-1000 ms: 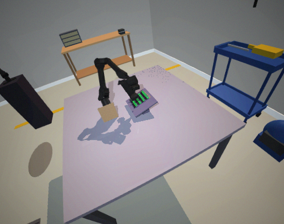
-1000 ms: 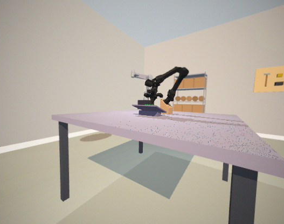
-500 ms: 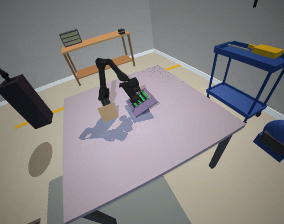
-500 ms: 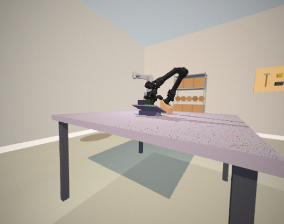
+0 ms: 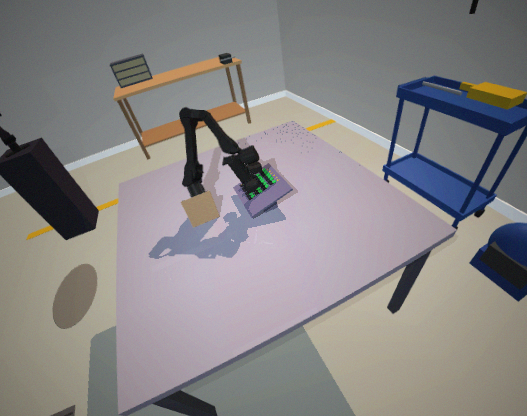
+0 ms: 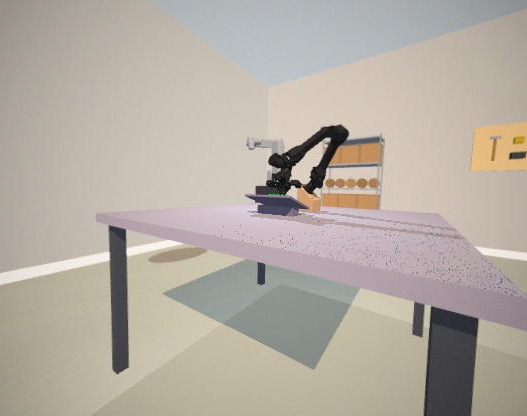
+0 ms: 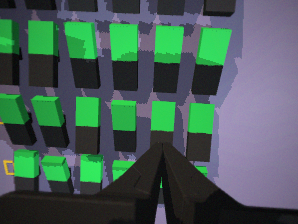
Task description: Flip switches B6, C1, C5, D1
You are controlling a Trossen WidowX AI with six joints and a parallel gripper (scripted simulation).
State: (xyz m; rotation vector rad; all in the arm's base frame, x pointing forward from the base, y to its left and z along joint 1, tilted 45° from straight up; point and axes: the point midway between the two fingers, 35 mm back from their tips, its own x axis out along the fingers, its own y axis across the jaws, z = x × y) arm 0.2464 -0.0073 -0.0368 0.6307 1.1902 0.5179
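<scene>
The purple switch panel point(image 5: 272, 198) point(image 6: 266, 199) point(image 7: 231, 125) is tilted on its base, with green and black switches. My gripper point(image 5: 251, 186) point(image 6: 282, 193) point(image 7: 162, 149) is shut and empty, low over the panel's near part. In the wrist view its tips overlap the near, black end of switch C5 point(image 7: 163, 116); contact cannot be told. Switch B6 point(image 7: 214, 46) is at the right of its row. Switch C1 point(image 7: 12, 109) is at the left edge and switch D1 point(image 7: 26, 164) below it. The fingers hide much of D5. Which ends are raised is hard to tell.
Neighbouring switches C4 point(image 7: 124, 116) and C6 point(image 7: 201, 119) flank C5 closely. Part of row A shows at the wrist view's top. A tan block point(image 5: 201, 209) point(image 6: 309, 201) stands at the arm's base on the lilac table point(image 5: 286, 270) point(image 6: 186, 227).
</scene>
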